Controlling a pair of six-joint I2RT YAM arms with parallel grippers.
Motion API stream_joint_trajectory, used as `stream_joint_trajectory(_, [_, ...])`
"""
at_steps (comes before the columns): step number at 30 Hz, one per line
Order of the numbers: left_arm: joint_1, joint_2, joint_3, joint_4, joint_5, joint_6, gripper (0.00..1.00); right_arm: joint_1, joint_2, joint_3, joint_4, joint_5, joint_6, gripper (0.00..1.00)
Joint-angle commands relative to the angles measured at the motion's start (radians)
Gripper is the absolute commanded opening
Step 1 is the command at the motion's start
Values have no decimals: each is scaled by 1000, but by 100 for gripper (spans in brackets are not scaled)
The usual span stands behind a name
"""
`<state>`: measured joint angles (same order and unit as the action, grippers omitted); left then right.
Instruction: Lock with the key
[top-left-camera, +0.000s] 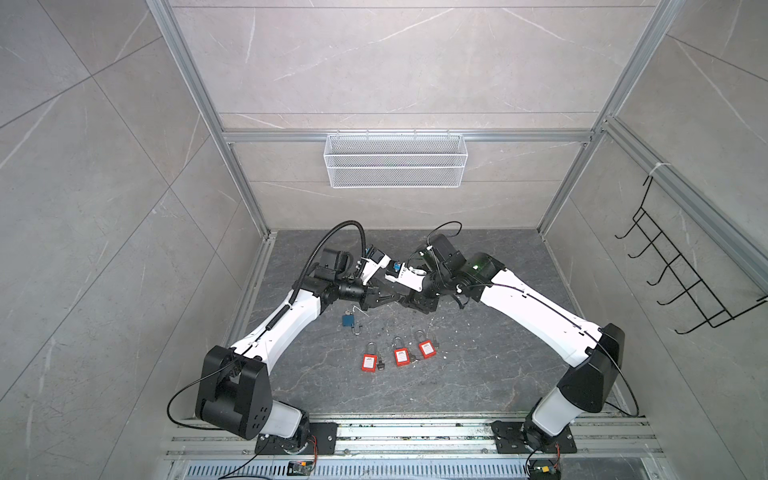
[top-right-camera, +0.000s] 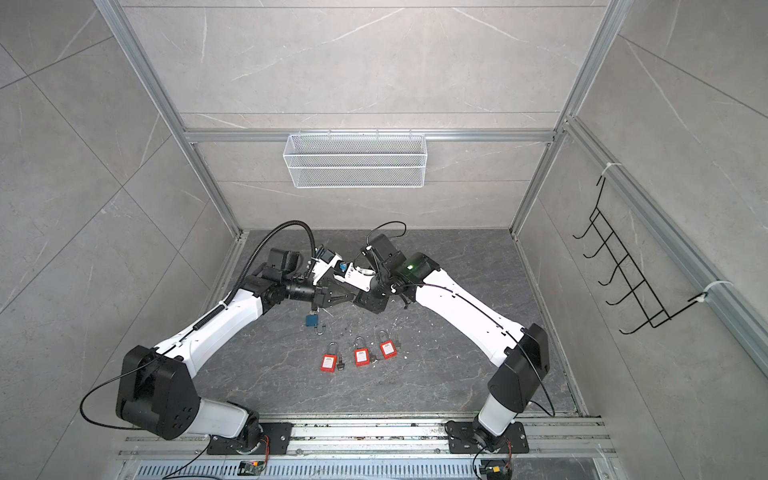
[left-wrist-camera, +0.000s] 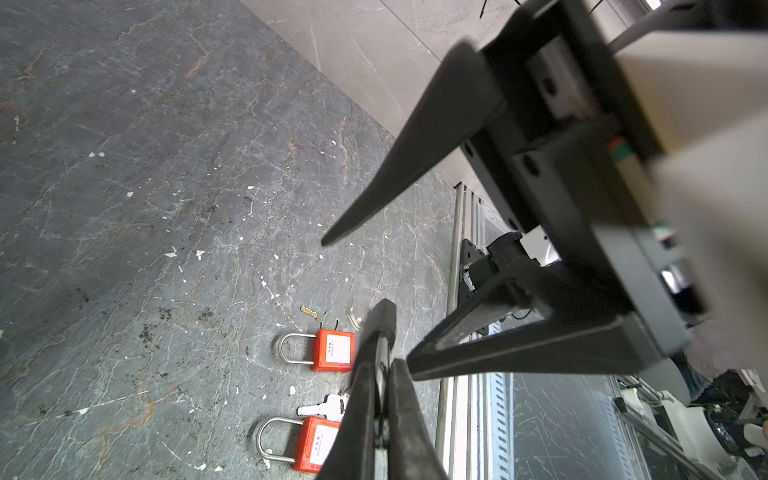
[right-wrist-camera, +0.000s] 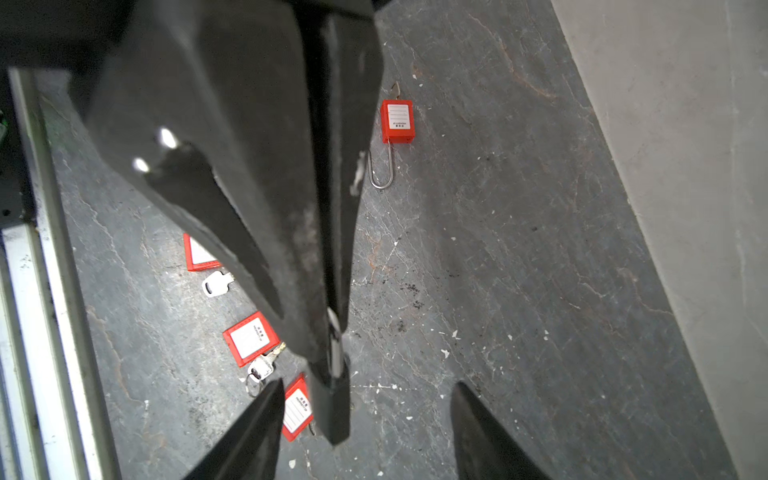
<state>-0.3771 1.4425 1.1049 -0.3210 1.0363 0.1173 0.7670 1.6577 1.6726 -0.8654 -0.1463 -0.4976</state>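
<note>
Left pincer (left-wrist-camera: 380, 368) is clamped tight on the thin metal blade of the key (left-wrist-camera: 384, 318). The key's black block-shaped head juts past the tapered black fingers, clear above the dark veined stone worktop (top-left-camera: 478, 353). Right pincer (right-wrist-camera: 368, 384) stands wide open, one finger either side of that head, gripping nothing. The open padlock (right-wrist-camera: 397, 120), a rectangular body with its steel U-shackle lifted out, lies flat, apart from the row of red padlocks (top-left-camera: 402, 356).
</note>
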Motion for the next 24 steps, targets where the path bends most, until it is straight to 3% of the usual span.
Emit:
stream_joint_trajectory(1, [-2,-48,25,40,65,75,0,-15,-70,-13,17,-68,4,70])
stream_joint_trajectory(6, [-1,-85,-13,141,80,125,0,-71,-141,-61,18,-134,3,68])
stream_joint_trajectory(11, [-2,-112,-60,274,93,129,0,-103,-175,-89,-38,-240,-41,56])
stream_joint_trajectory(24, [-29,-135,-66,279,109,232,0,-104,-135,-105,-39,-343,-61,47])
